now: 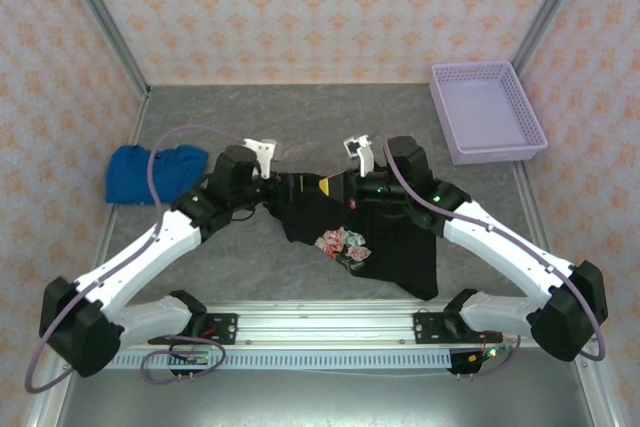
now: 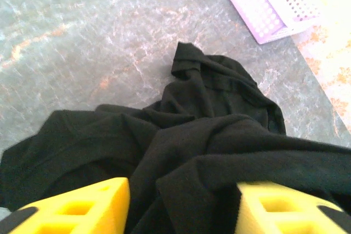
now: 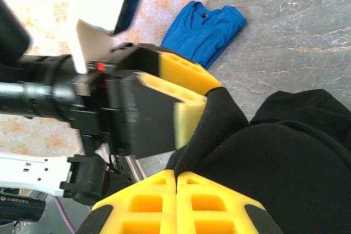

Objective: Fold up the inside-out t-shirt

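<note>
The black t-shirt point(image 1: 390, 247) sits bunched up on the grey surface point(image 1: 250, 267). It is to the left of the purple basket point(image 1: 485, 112) and nearer the robot, well apart from the basket. The right fingers point(image 3: 148, 201) are pressed tight together. The shirt's cloth meets their tips, so they seem to pinch its edge. The left fingers point(image 2: 82, 206) stand wide apart. Loose folds of the shirt lie between them, and they squeeze nothing. A blue cloth point(image 1: 150, 172) lies much farther left of the basket, past the shirt.

The shirt looks far from folded. It is crumpled, so it likely needs spreading flat first. To do this well, the left fingers should close on just one edge, not a fat bunch. Then both arms should pull gently apart until the cloth goes smooth. Pulling too hard could slip it out of the right fingers.
</note>
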You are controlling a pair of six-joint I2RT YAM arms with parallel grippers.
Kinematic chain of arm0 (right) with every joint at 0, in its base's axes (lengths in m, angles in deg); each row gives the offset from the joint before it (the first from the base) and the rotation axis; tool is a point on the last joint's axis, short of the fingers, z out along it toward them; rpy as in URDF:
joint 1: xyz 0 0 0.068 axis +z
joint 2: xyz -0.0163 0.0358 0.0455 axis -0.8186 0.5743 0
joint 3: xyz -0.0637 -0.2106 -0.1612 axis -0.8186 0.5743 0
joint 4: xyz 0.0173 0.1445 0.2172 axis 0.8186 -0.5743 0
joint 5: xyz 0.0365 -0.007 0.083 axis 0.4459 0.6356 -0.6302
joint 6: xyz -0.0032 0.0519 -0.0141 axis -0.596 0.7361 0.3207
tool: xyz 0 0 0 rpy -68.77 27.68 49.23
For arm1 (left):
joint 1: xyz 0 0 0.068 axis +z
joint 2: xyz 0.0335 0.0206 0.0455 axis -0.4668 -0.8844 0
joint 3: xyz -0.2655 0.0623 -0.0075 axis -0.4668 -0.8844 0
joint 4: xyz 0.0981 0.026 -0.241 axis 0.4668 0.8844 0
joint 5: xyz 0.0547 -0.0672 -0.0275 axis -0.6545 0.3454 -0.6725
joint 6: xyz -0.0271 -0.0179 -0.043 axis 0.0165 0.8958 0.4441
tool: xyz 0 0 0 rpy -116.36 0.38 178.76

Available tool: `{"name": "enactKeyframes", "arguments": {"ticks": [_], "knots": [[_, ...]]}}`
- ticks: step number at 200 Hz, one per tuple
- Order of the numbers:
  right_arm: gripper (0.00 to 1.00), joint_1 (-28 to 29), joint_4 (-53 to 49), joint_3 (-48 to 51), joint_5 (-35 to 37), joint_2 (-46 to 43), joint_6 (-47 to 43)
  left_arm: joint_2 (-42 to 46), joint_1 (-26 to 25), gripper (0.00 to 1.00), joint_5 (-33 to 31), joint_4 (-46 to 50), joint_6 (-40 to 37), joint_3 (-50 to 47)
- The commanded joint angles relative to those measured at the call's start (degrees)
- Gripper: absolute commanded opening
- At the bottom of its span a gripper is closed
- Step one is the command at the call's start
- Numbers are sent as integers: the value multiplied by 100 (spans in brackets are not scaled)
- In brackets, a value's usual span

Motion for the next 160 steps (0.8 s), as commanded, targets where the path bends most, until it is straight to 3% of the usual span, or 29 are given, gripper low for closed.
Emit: {"name": "enactKeyframes", "arguments": {"ticks": [1, 40, 99, 113, 151, 160], "knots": [[0, -2, -237, 137, -41, -68, -619, 435, 8, 57, 65, 157, -268, -57], [0, 0, -534, 229, -46, -90, -1172, 93, -333, 64, 314, 525, -740, 356], [0, 0, -481, 450, -130, -235, -1214, -889, -567, 63, 501, 552, -1097, 841], [0, 2, -491, 517, -75, -304, -1198, -1114, -599, 52, 593, 528, -1116, 934], [0, 92, -653, 880, 534, -754, -1116, -1345, -590, 1, 1208, 188, -917, 973], [3, 173, -731, 966, 803, -866, -1099, -1344, -583, 0, 1262, 121, -816, 957]]}}
